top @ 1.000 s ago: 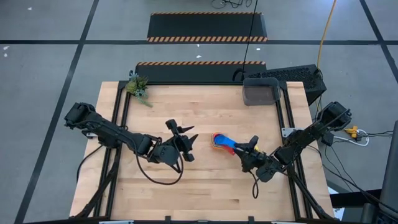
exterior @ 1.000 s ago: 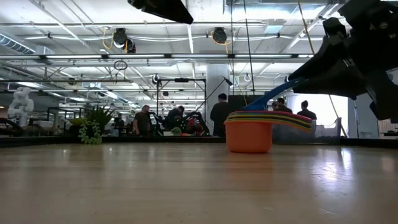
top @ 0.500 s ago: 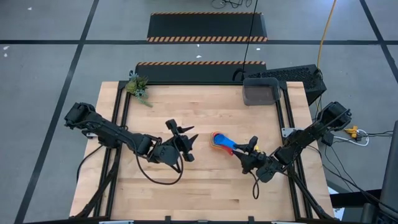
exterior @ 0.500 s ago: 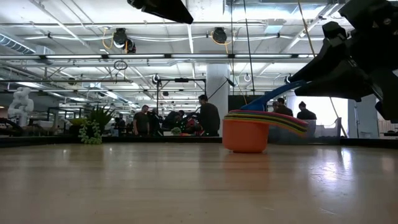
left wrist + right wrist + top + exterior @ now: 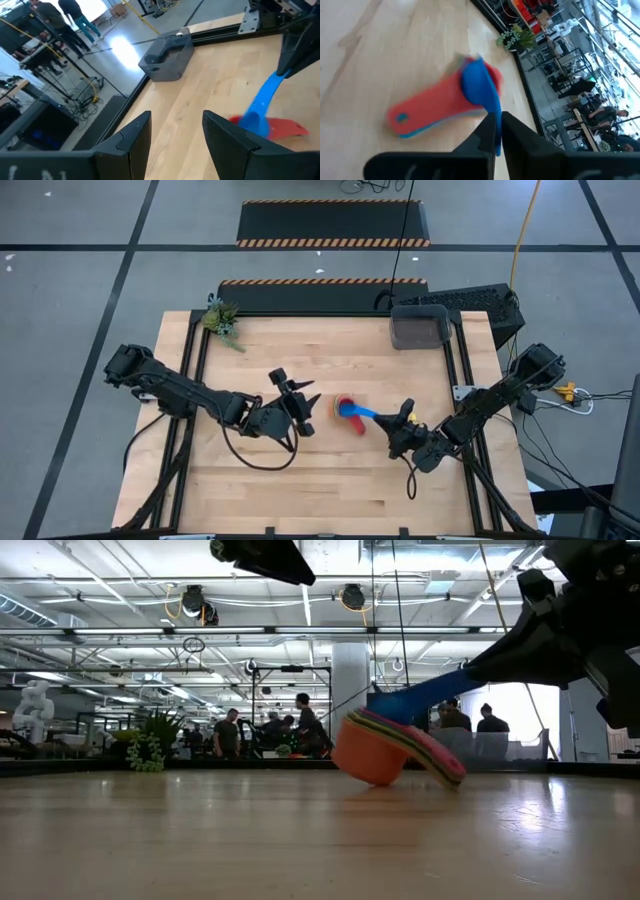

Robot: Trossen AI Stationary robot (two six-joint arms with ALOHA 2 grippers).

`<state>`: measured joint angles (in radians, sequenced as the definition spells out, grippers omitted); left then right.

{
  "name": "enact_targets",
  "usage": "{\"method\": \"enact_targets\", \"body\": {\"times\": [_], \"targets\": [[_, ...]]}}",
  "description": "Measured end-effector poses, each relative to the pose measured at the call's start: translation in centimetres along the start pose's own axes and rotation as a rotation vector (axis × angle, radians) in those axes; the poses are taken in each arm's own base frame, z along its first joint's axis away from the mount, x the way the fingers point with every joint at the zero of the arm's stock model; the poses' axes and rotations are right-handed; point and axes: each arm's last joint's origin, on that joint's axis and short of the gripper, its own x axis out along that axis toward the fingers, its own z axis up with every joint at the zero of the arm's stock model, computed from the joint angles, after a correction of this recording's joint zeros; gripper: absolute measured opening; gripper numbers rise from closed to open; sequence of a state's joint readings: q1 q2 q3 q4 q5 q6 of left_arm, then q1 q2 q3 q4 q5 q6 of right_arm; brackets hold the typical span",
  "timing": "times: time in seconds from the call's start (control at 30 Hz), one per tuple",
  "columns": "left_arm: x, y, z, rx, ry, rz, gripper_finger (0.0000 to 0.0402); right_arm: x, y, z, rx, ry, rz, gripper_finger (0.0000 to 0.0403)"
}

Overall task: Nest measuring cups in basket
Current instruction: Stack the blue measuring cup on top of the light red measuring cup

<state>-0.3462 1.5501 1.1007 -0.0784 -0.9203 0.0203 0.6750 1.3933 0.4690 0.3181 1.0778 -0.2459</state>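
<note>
From above, the stack of measuring cups [image 5: 344, 406] sits near the middle of the pale wooden counter [image 5: 300, 480], and the blue cup with its long blue handle [image 5: 362, 415] and a red handle beside it are easy to tell. The low view shows more: the stack is tilted, the orange cup [image 5: 370, 750] at the bottom resting on its round edge, and the flat coloured handles [image 5: 425, 752] fan downward to the wood. The right gripper [image 5: 399, 420] has its jaws closed on the end of the blue handle; the right wrist view shows the two dark fingers [image 5: 485, 135] pressed together with the thin blue plastic between them. The left gripper [image 5: 301, 395] hovers just beside the stack, its jaws standing partly open with nothing between them. In the left wrist view the dark grey basket [image 5: 166, 57] appears smooth, with rounded corners, at the far right corner of the counter, well apart from the cups. The counter has a light grain with a soft shine.
</note>
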Motion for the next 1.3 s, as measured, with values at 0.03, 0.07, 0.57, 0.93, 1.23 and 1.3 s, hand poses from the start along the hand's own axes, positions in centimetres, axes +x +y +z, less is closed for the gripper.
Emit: {"method": "enact_targets", "body": {"times": [0.03,0.07,0.57,0.93,1.23,1.3], "targets": [[0.0,0.0,0.0,0.000,0.000,-0.002,0.0179,0.0,0.0,0.0,-0.001,-0.002,-0.003,0.0011],[0.0,0.0,0.0,0.000,0.000,-0.004,0.0179,0.0,-0.1,0.1,-0.004,-0.001,-0.013,0.0012],[0.4,0.2,-0.1,-0.031,0.007,-0.027,0.0179,0.0,-0.4,0.7,-0.027,-0.027,-0.059,0.0001],[0.7,-0.4,-0.6,-0.148,0.024,-0.203,0.0178,-0.1,-0.7,1.6,-0.052,-0.075,-0.078,0.0001],[-1.1,-8.3,-2.4,-0.126,-0.055,-0.377,0.0105,-0.9,-1.2,2.3,-0.077,-0.095,-0.130,0.0000],[-1.3,-10.3,-3.1,-0.141,-0.092,-0.409,0.0086,-1.2,-1.3,2.3,-0.074,-0.098,-0.139,0.0000]]}}
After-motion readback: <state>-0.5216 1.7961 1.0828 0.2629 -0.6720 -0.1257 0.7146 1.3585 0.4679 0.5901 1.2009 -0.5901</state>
